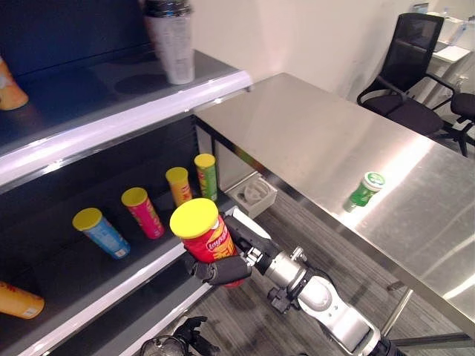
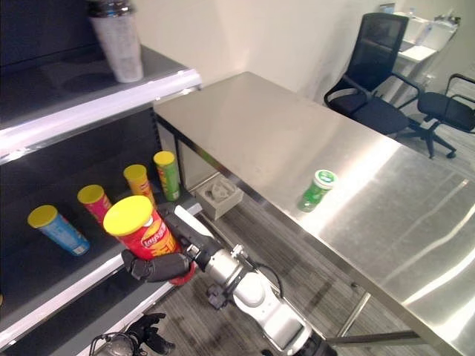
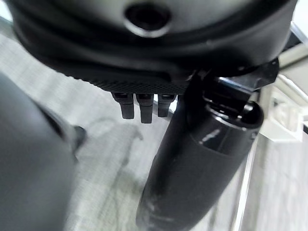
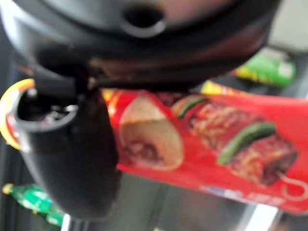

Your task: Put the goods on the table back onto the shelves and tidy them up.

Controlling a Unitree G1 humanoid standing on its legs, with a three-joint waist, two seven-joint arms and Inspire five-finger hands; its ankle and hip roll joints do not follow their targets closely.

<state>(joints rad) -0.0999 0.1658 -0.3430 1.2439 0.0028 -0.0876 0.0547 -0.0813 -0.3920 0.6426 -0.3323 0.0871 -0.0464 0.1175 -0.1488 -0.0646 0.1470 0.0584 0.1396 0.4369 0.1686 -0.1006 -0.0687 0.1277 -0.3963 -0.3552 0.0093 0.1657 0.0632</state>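
A red chip can [image 1: 211, 241] with a yellow lid is held upright in my right hand [image 1: 223, 270], whose fingers and thumb curl round its lower body. The can hangs in front of the lower shelf's white edge [image 1: 111, 297], just off the shelf. In the right wrist view the red can [image 4: 216, 139] lies across the palm beside the thumb [image 4: 72, 159]. A green bottle [image 1: 364, 190] stands on the steel table [image 1: 312, 133]. My left hand [image 1: 189, 331] hangs low near the floor, fingers relaxed and holding nothing.
On the lower shelf stand a blue can [image 1: 102, 231], a pink can [image 1: 142, 212], an orange can [image 1: 179, 185] and a green can [image 1: 206, 175]; another orange can [image 1: 16, 300] stands at the left. A pale cup [image 1: 171, 41] stands on the upper shelf. Office chairs [image 1: 404, 67] stand behind the table.
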